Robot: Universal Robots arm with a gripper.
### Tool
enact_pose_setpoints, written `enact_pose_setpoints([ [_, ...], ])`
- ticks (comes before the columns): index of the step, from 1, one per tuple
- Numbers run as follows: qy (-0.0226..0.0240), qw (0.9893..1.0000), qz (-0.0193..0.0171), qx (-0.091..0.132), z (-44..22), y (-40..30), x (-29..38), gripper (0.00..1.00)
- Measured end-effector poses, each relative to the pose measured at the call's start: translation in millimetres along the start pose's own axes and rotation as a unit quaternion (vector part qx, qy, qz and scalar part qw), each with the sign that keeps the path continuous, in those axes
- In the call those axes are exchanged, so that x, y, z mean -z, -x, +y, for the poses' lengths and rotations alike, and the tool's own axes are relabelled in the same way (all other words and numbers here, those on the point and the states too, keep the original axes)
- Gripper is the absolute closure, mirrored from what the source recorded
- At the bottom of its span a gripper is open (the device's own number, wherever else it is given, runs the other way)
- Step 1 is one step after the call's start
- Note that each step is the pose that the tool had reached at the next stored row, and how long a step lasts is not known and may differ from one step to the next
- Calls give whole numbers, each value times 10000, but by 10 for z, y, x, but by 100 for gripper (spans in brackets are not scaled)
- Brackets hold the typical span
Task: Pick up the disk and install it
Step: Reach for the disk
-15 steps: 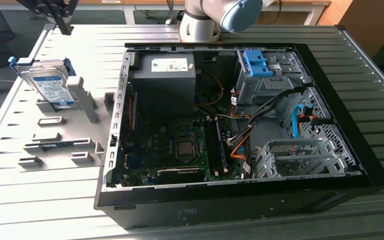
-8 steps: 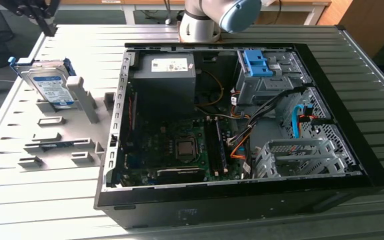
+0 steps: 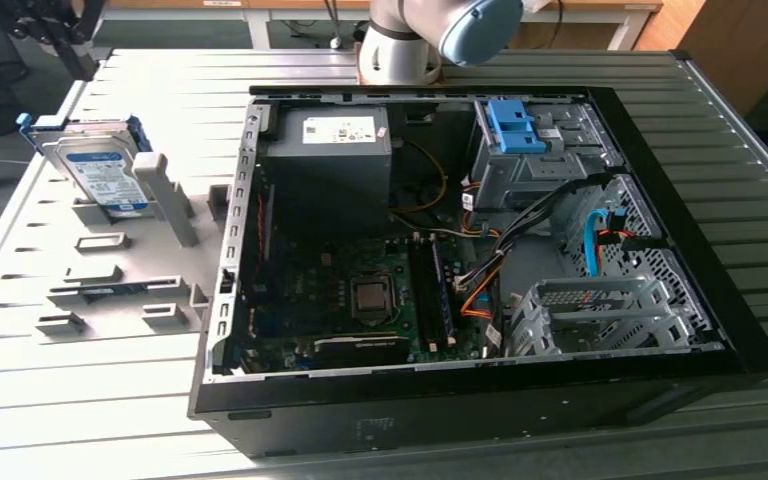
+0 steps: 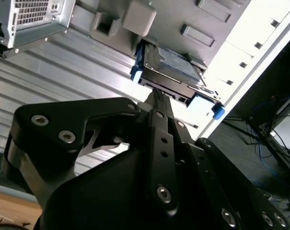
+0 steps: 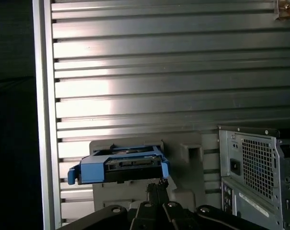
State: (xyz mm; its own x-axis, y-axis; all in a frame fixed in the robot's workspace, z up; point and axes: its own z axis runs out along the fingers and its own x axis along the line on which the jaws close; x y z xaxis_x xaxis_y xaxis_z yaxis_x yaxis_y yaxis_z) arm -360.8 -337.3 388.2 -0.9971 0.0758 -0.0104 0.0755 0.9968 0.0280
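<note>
The disk, a silver-grey drive with a blue-and-white label and blue rails, stands tilted in a grey holder at the exterior view's left, beside the open computer case. My gripper hangs just above and behind the disk, apart from it. In both wrist views the black fingers are pressed together with nothing between them. The gripper's tips point at the disk's blue-railed end. In the first wrist view the gripper sits just short of the disk.
Inside the case are a grey power-supply box, a bare blue bracket and a metal drive cage. A grey fixture plate with several small holders lies on the slatted metal table. The arm's base stands behind the case.
</note>
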Motion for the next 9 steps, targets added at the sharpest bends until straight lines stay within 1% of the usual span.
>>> enact_pose_setpoints([
  [1,-4,10000,37,-2,-2,-19,-7,89],
  [2,-6,10000,63,-2,-4,-48,-14,89],
  [3,-7,10000,79,-3,-7,-84,-22,89],
  [5,-8,10000,92,-2,-15,-173,-38,89],
  [9,-8,10000,96,-3,-30,-356,-61,89],
])
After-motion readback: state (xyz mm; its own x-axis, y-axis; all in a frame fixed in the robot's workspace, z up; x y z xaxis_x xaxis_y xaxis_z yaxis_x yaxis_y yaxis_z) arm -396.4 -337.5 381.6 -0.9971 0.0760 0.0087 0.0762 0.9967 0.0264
